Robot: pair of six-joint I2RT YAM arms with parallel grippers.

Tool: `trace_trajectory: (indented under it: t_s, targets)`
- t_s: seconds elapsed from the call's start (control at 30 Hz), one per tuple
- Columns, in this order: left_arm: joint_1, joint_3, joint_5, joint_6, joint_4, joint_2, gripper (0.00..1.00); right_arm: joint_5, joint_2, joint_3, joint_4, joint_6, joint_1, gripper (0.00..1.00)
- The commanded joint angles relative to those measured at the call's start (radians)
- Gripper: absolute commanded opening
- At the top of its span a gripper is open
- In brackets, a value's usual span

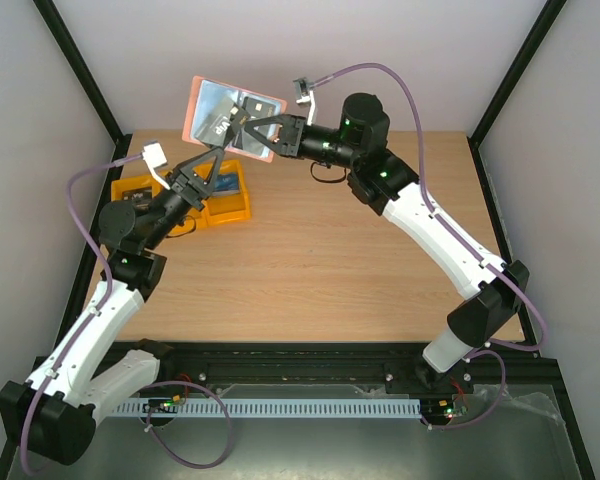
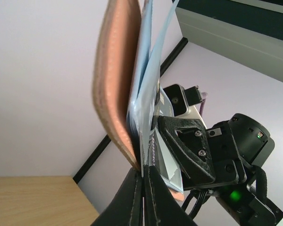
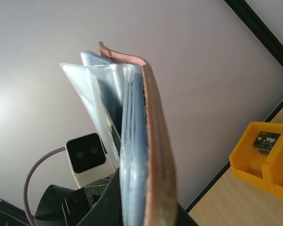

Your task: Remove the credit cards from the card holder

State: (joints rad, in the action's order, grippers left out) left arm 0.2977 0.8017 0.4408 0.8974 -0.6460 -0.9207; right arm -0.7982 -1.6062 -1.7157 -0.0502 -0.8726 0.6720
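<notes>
Black fingers (image 2: 128,207) of the left gripper (image 2: 143,188) are seen closest, pressed together at the lower edge of the card holder (image 2: 115,94). A credit card (image 2: 151,153) with raised digits comes down at that spot; whether it is actually nipped cannot be told. The card holder is held in the air, above and just beyond the yellow tray (image 1: 235,208). It is clamped by the right gripper (image 1: 246,123), whose jaws are closed over its back and sleeves. A tan-brown outside, a pinkish rim and a pale blue-grey face are shown, with clear sleeves (image 3: 92,89) fanned open. From above, its face is turned up toward the overhead camera. Its long axis is laid roughly crosswise above the tray, the right end slightly lower in the top view. One dark card (image 3: 266,140) is seen lying in the tray.
</notes>
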Motion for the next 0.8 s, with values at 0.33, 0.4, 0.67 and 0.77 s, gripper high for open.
trace_trajectory:
  t_s: [0.33,0.4,0.67,0.77]
  targets:
    - [0.004,-0.078,0.074,0.024,0.034,0.042,0.02,0.088,0.028,-0.067,-0.031,0.05,-0.007,0.02]
    - [0.003,-0.087,0.073,0.023,0.032,0.045,0.02,0.101,0.028,-0.068,-0.04,0.045,-0.009,0.02]
    - [0.004,-0.081,0.077,0.018,-0.005,0.047,0.02,0.073,0.004,-0.07,-0.062,0.008,-0.011,0.02]
    - [0.004,-0.074,0.078,0.02,-0.024,0.043,0.02,0.048,-0.017,-0.1,0.023,0.054,-0.01,0.02]
